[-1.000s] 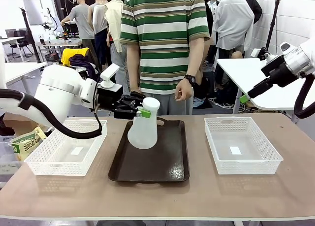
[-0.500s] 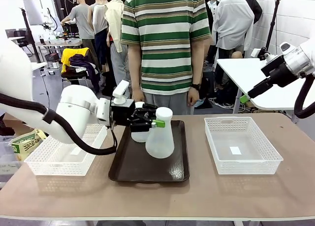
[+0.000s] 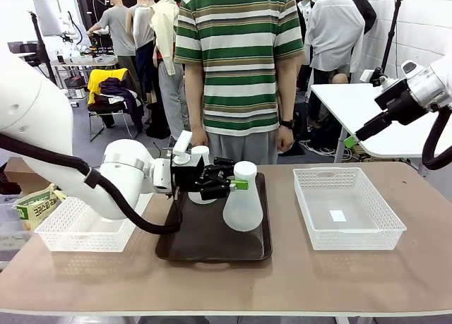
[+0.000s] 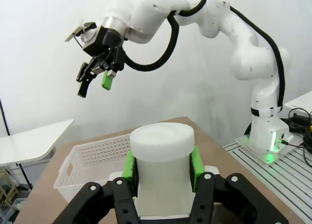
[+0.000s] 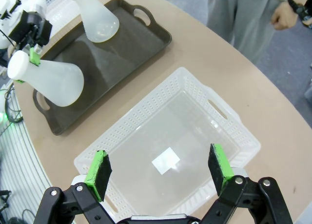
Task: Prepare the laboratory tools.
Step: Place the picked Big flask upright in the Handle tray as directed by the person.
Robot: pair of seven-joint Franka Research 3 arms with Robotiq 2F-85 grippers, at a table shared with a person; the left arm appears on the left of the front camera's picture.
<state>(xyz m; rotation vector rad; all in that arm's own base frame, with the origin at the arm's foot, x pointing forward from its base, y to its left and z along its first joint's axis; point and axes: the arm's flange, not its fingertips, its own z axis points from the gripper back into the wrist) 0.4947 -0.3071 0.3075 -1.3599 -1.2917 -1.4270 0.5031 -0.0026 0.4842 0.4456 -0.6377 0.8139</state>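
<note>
Table [image 3: 282,274] | left claw [image 3: 236,185] grips flask [image 3: 243,204] neck, seemingly above tray [image 3: 212,243]

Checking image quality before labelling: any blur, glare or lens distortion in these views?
Front view: sharp, evenly lit, the held flask crisp in the left gripper. Left wrist view: the flask's neck looms large and slightly soft. Right wrist view: wide-angle bending of the table edge; no strong glare.
</note>
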